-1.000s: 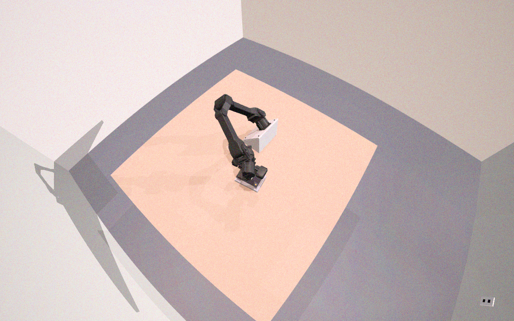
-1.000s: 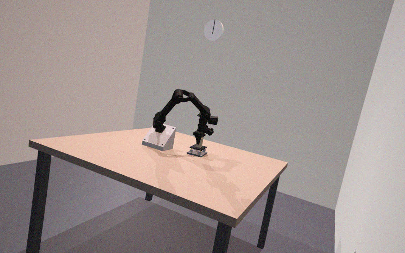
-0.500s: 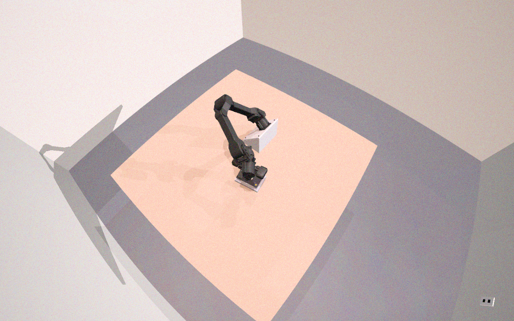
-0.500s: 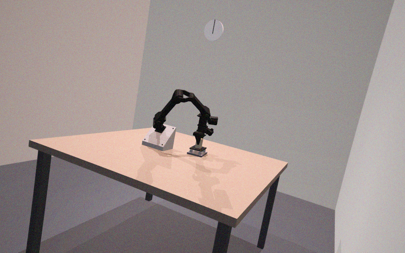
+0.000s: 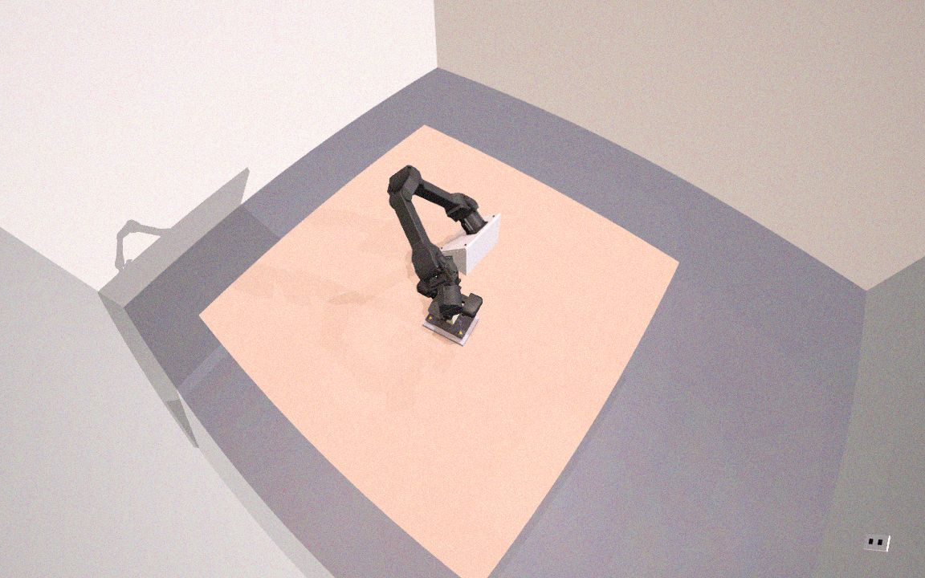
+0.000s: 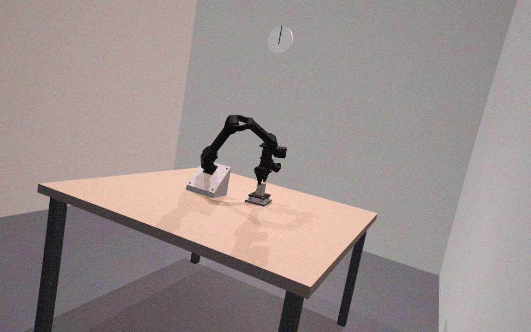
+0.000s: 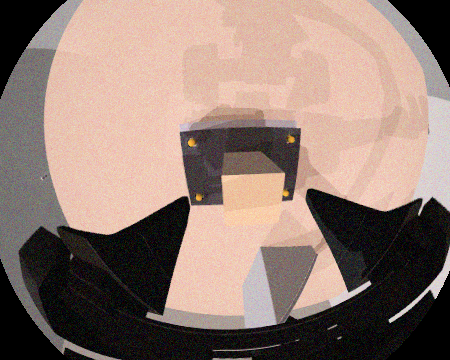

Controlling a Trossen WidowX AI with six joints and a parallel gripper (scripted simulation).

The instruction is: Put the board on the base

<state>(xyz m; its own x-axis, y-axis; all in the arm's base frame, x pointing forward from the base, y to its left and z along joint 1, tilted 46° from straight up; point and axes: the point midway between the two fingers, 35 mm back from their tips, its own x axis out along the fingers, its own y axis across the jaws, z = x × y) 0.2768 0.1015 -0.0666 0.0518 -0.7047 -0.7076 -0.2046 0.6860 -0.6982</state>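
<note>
Gripper: jaws were spread wide, pinching nothing; the wrist view showed a gap on both sides of the handle, and the fingertips were up near its top.
Square handle: stood upright on the board, pale, untouched by the fingers as far as the views showed.
Black board: was on the base, handle side up, looked level in the exterior view.
Gold pins: all four showed at the board's corners in the wrist view, seemingly through the holes.
Grey base: sat under the board on the table, its rim showing past the board edge.
Posts: mostly covered by the board; full contact on all four could not be confirmed.
Robot arm: arched from the wedge mount to above the handle.
Table: carried mount and base, well inside its edges.
Wall clock: in the background, irrelevant.
Done: board placement and release, judging by the pins and open jaws.
Left: withdrawal; a straight lift seemed best, since sideways drift could have knocked the handle.
</note>
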